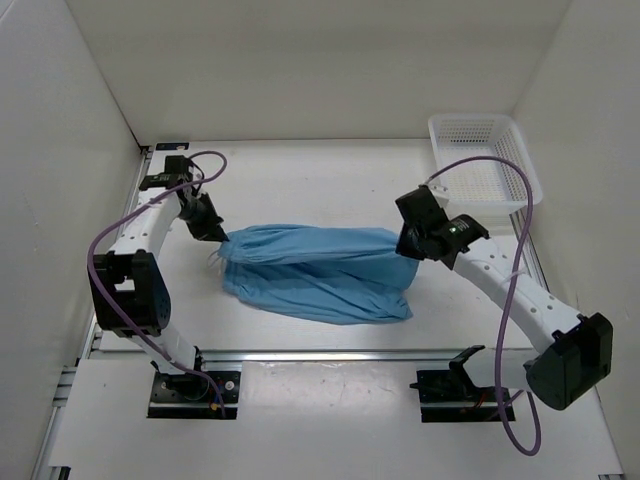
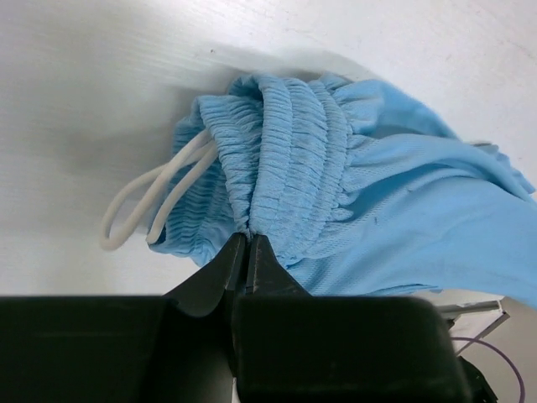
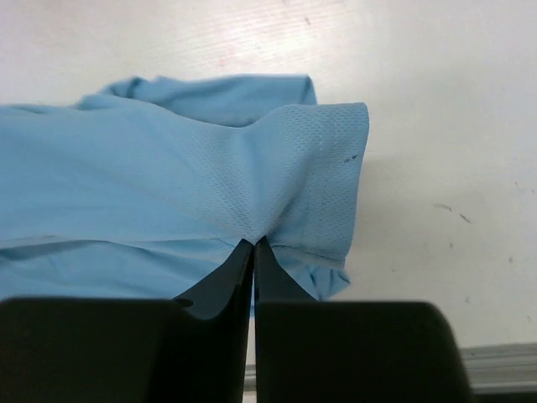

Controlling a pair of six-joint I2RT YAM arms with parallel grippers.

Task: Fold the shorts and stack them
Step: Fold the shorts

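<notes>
The light blue shorts [image 1: 315,275] lie stretched across the middle of the table, held between both arms. My left gripper [image 1: 217,236] is shut on the gathered elastic waistband [image 2: 285,159] at the shorts' left end, with the white drawstring [image 2: 147,201] looping out beside it. At the right end my right gripper [image 1: 405,243] is shut on a leg hem [image 3: 323,168], the fabric pinched at the fingertips. The upper layer is pulled taut between the two grips, and a lower layer sags toward the near edge.
A white mesh basket [image 1: 485,160] stands at the back right corner. White walls enclose the table on the left, back and right. A metal rail [image 1: 330,355] runs along the near edge in front of the arm bases.
</notes>
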